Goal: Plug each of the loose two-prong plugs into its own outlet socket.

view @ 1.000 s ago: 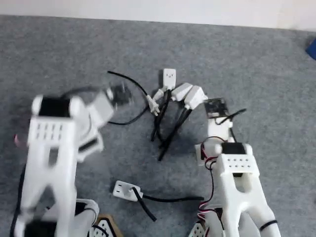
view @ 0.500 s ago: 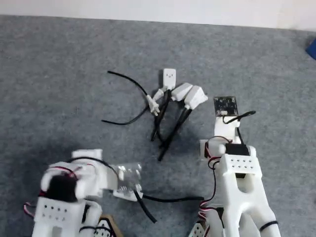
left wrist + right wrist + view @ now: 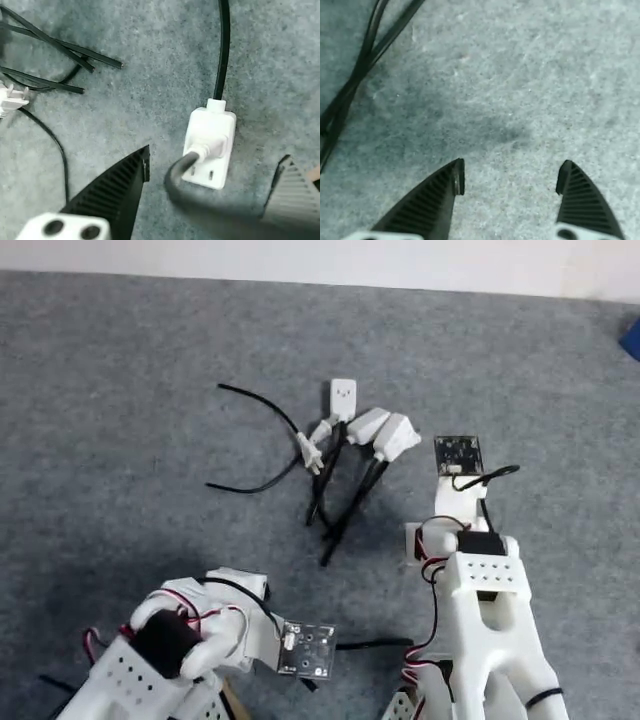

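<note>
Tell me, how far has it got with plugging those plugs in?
Only one plug looks plugged in so far: a pronged plug lies loose among the cords by a socket with bare slots. In hand: the left arm has its jaws open with another white socket between them. The right arm hangs its jaws open over bare carpet, empty. The rest of the plugging is left.

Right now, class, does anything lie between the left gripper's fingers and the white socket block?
Only a dark cable, which curves across the slotted end of the white socket block. The left gripper is open above the block, its fingers to either side, with nothing else visible between.
</note>
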Robot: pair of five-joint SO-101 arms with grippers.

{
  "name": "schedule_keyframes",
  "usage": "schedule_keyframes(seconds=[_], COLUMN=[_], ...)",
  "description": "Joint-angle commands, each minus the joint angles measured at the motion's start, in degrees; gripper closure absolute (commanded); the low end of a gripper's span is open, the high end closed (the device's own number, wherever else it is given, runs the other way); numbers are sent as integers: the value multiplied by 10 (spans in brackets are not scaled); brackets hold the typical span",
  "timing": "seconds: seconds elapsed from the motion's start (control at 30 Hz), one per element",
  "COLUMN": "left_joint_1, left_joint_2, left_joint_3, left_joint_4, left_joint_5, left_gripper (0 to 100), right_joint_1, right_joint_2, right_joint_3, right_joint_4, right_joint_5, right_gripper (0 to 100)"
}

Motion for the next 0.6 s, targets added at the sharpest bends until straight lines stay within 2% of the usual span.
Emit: schedule_keyframes(seconds=[0.0, 0.1, 0.27, 0.33, 0.47, 0.57], left_joint_1=[-21, -58, -63, -66, -73, -116], left_joint_2=[0, 0, -2, -4, -6, -6], left_joint_3=[53, 89, 120, 120, 115, 102], left_joint_4=[-28, -80, -104, -104, -104, -104], left_joint_5=[4, 2, 2, 2, 4, 3], left_gripper=[606, 606, 633, 708, 931, 950], right_joint_1=[5, 5, 5, 5, 5, 5], right_joint_2=[-7, -7, -8, -8, -8, -8], right_joint_3=[-2, -1, 9, 9, 9, 9], right_joint_4=[-8, -8, -10, -10, -10, -10], right_joint_5=[-4, -4, -4, -4, -4, -4], right_gripper=[709, 709, 709, 709, 709, 709])
